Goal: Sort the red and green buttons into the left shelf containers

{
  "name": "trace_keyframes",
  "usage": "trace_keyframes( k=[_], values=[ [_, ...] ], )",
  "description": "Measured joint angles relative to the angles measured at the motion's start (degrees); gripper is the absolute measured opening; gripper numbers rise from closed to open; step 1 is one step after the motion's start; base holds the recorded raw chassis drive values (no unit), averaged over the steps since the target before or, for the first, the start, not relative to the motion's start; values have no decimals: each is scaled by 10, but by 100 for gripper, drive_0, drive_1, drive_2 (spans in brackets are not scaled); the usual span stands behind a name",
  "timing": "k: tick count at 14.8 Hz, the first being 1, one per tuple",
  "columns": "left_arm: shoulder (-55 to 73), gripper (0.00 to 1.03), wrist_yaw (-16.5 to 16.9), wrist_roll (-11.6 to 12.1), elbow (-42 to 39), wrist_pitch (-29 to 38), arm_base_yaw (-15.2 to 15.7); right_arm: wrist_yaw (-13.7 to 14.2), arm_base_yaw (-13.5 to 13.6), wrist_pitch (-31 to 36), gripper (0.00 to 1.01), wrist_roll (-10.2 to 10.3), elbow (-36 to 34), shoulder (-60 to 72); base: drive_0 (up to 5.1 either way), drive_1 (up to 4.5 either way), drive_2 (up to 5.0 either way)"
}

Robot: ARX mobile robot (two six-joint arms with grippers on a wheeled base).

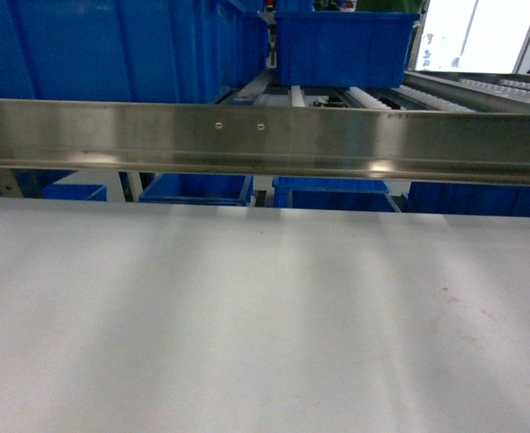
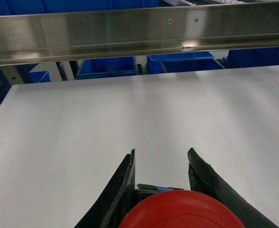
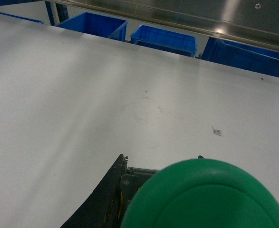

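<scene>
A white table (image 1: 246,316) fills the foreground, with a steel rail (image 1: 265,140) crossing above its far edge in front of the big blue tubs (image 1: 111,45) and roller shelf (image 1: 409,95). The left gripper (image 2: 161,159) is clamped on a red button (image 2: 182,211); the right gripper (image 3: 129,164) grips a green button (image 3: 206,197), both glossy domed caps hanging over the table
</scene>
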Motion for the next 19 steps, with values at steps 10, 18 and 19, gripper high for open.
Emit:
trace_keyframes(
  k=[10,18,19],
  values=[
    [0,29,1,0,0,-1,0,0,0,1,35,0,0,-1,-485,172,309],
    [0,29,1,0,0,-2,0,0,0,1,35,0,0,-1,-505,241,241],
    [0,29,1,0,0,0,0,0,0,0,35,0,0,0,-499,246,246]
  ],
)
